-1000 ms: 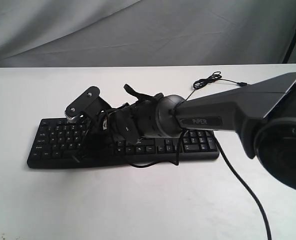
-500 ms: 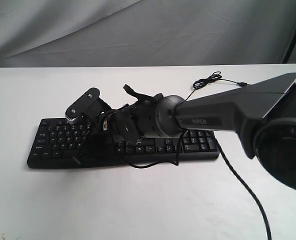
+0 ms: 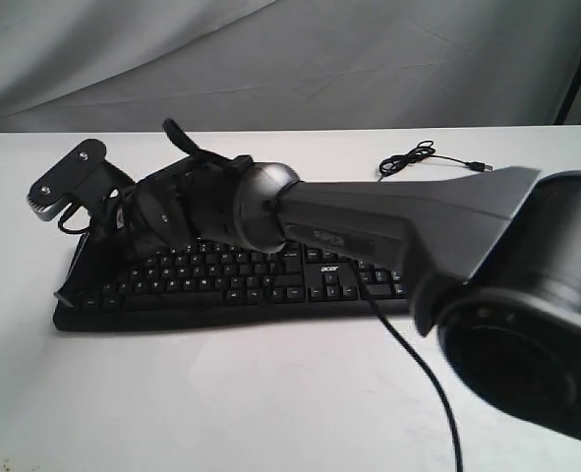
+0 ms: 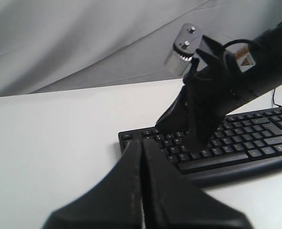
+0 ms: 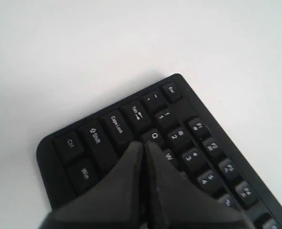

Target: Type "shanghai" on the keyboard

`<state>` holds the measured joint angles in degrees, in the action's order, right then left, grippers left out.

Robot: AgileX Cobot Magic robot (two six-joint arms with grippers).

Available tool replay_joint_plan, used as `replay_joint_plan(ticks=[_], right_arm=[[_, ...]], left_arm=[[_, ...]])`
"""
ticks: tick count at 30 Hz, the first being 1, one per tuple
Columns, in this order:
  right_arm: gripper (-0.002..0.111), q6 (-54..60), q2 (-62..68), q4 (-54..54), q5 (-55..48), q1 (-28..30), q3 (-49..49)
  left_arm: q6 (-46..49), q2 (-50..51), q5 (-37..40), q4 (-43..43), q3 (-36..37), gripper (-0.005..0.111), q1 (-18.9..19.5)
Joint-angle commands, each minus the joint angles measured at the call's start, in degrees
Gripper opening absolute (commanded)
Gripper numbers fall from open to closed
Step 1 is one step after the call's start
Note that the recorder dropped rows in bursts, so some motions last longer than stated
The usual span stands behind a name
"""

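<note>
- You are looking at the keyboard point(image 3: 270, 285) lying flat on the white table point(image 3: 221, 393), across the left and centre of the exterior frame.
- The right gripper point(image 5: 143, 145) is reaching over to its left end, jaws pinched together and carrying nothing, with the tip hanging between Q point(image 5: 154, 136) and Caps Lock point(image 5: 117, 125).
- Whether the tip is pressing a key, I cannot tell.
- Risk: the blunt tip is crowding several keys, so coming down off-centre is likely to hit Caps Lock or Q instead of A.
- The left gripper point(image 4: 141, 143) is waiting beside that same end, pressed closed and empty. Drifting inward risks an arm clash.
</note>
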<state>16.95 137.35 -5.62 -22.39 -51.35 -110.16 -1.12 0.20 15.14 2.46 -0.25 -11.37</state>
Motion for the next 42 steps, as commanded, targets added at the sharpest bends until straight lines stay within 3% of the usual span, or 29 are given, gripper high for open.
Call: replay_joint_plan(ticks=[1,42], right_arm=[[0.000,0.72,5.55,0.30,-6.54,-0.31,-8.39],[0.000,1.65,9.65,0.04,-2.48,-0.08,-10.29]], left_arm=[[-0.16,-0.20,-0.28,0.04,0.25,0.000,-0.23],[-0.16,-0.20,-0.28,0.04,0.25,0.000,-0.23]])
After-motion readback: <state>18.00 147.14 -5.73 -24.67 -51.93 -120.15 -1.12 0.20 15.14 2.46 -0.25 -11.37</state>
